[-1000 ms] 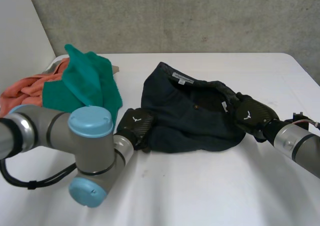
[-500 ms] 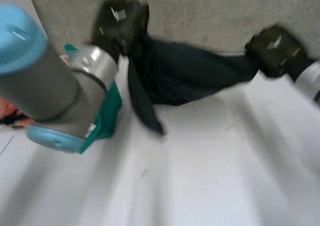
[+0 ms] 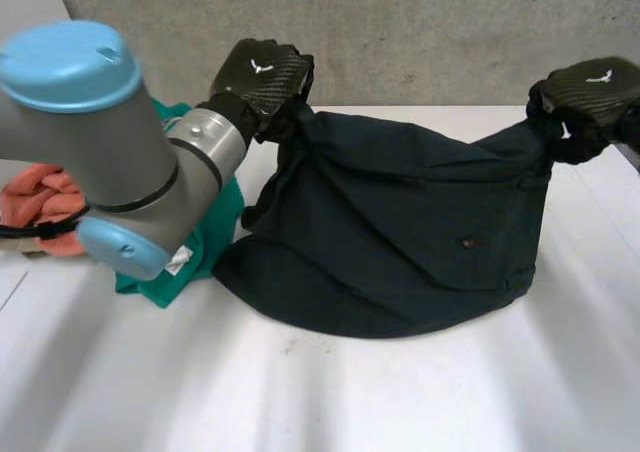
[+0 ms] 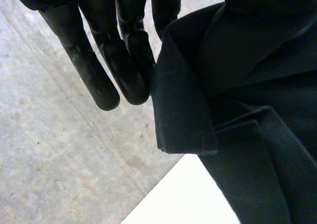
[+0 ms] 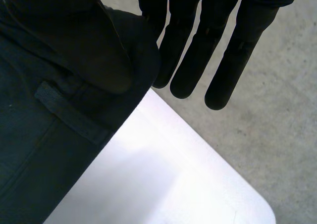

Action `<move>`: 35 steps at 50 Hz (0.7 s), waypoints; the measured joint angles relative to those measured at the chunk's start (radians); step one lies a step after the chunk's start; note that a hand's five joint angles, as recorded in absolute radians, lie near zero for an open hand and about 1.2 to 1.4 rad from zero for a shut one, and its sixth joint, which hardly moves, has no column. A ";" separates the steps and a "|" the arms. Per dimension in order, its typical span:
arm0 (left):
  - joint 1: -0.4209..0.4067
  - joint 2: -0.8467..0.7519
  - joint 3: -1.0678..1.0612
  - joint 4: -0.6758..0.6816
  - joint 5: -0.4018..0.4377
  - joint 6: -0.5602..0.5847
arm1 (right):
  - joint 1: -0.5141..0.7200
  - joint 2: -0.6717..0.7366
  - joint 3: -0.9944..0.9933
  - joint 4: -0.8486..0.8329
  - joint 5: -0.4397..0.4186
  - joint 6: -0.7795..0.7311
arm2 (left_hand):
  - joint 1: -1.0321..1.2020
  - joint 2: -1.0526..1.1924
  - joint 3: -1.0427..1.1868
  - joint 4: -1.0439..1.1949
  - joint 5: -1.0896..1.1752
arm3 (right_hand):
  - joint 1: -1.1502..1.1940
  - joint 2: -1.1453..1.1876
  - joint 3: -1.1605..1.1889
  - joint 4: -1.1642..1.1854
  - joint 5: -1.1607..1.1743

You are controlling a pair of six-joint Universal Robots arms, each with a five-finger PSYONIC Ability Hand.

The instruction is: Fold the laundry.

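**Garment [image 3: 400, 242] strung above the desk [image 3: 350, 402]**

At the far left an orange cloth [image 3: 40, 197] and a teal cloth [image 3: 215, 237] lie heaped. The left hand [image 3: 260, 72], fingers straight, pinches one top corner of the dark garment. The right hand [image 3: 590, 90] pinches the other corner the same way. The cloth sags between them, its lower edge resting on the desk.

The dark navy garment [image 3: 400, 232] hangs spread wide, held up by its left and right top corners, its rounded lower edge sagging onto the table [image 3: 400, 402]. A green cloth [image 3: 215, 237] and an orange cloth [image 3: 40, 197] lie heaped at the left.
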 measured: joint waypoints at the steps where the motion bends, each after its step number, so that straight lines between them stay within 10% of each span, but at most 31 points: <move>1: 0.008 -0.040 0.044 0.019 -0.001 0.010 | 0.019 0.038 -0.021 -0.039 0.029 0.026 | 0.000 0.000 0.001 0.000 0.000 | 0.000 0.000 0.000 0.000 0.000; 16: 0.081 -0.159 0.571 0.471 -0.024 -0.069 | 0.167 0.160 -0.286 -0.874 0.300 0.292 | 0.000 0.000 0.001 0.000 0.000 | 0.000 0.002 0.003 0.001 0.004; 35: 0.077 -0.070 -0.181 0.391 0.100 -0.074 | 0.183 0.284 -0.023 -0.566 0.227 0.176 | 0.000 0.005 0.004 0.000 0.000 | 0.000 0.002 0.003 0.001 0.004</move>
